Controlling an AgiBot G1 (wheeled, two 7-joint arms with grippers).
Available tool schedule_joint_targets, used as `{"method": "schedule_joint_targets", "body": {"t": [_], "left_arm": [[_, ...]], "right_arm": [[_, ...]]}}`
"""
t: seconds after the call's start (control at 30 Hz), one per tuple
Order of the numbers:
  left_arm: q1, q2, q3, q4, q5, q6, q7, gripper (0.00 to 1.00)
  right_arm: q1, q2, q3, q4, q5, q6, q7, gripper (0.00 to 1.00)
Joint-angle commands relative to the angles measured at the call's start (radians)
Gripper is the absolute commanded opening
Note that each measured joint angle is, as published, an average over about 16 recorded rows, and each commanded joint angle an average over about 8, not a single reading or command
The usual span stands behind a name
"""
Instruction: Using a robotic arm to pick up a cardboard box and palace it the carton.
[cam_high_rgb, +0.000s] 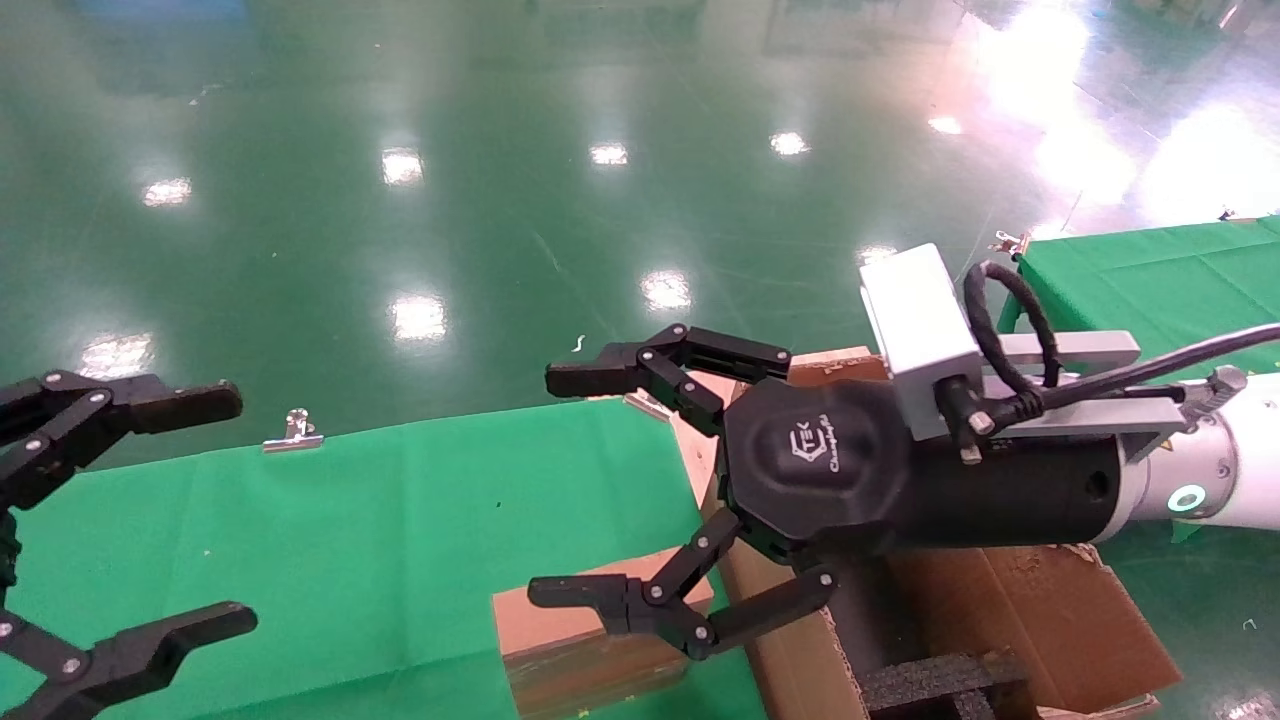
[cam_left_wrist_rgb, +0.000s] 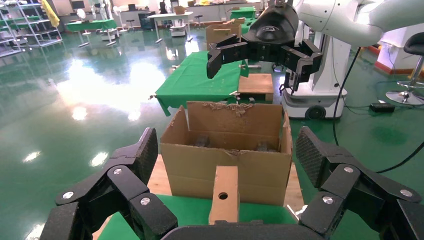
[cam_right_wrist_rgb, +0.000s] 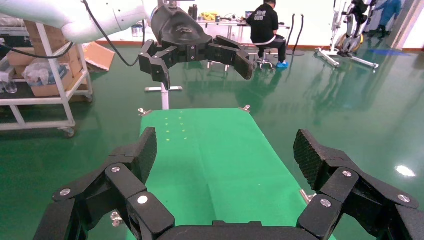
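Observation:
The small brown cardboard box (cam_high_rgb: 575, 645) stands on the green table beside the carton (cam_high_rgb: 1010, 610). In the left wrist view the cardboard box (cam_left_wrist_rgb: 223, 192) shows its round hole, with the carton (cam_left_wrist_rgb: 227, 150) open right behind it. The white robotic arm (cam_high_rgb: 1215, 480) reaches in from the right. Its right gripper (cam_high_rgb: 565, 485) hangs open and empty above the box, higher than the carton. My left gripper (cam_high_rgb: 228, 510) is open and empty at the table's far left, facing the box (cam_left_wrist_rgb: 230, 152).
Black foam inserts (cam_high_rgb: 940, 685) sit inside the carton. A green-covered table (cam_high_rgb: 350, 520) carries the box, with a metal clip (cam_high_rgb: 293, 432) on its far edge. A second green table (cam_high_rgb: 1150, 280) stands at the right. Glossy green floor lies beyond.

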Motion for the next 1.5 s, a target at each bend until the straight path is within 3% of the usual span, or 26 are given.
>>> {"method": "schedule_joint_targets", "body": {"t": [0.03,0.2,0.47,0.73,1.5], "left_arm": [[0.0,0.0,0.0,0.0,0.0,0.0,0.0,0.0],[0.0,0.0,0.0,0.0,0.0,0.0,0.0,0.0],[0.0,0.0,0.0,0.0,0.0,0.0,0.0,0.0],[0.0,0.0,0.0,0.0,0.0,0.0,0.0,0.0],[0.0,0.0,0.001,0.0,0.0,0.0,0.0,0.0]], "right_arm": [[-0.002,0.0,0.002,0.0,0.004,0.002,0.0,1.0],[0.025,0.005,-0.032,-0.011,-0.06,-0.019,0.012,1.0],[0.142,-0.032,-0.147,-0.058,-0.267,-0.066,0.033,1.0],[0.268,-0.12,-0.292,-0.151,-0.435,-0.082,-0.01,1.0],[0.573,-0.405,-0.666,-0.419,-0.778,-0.081,-0.201,1.0]]}}
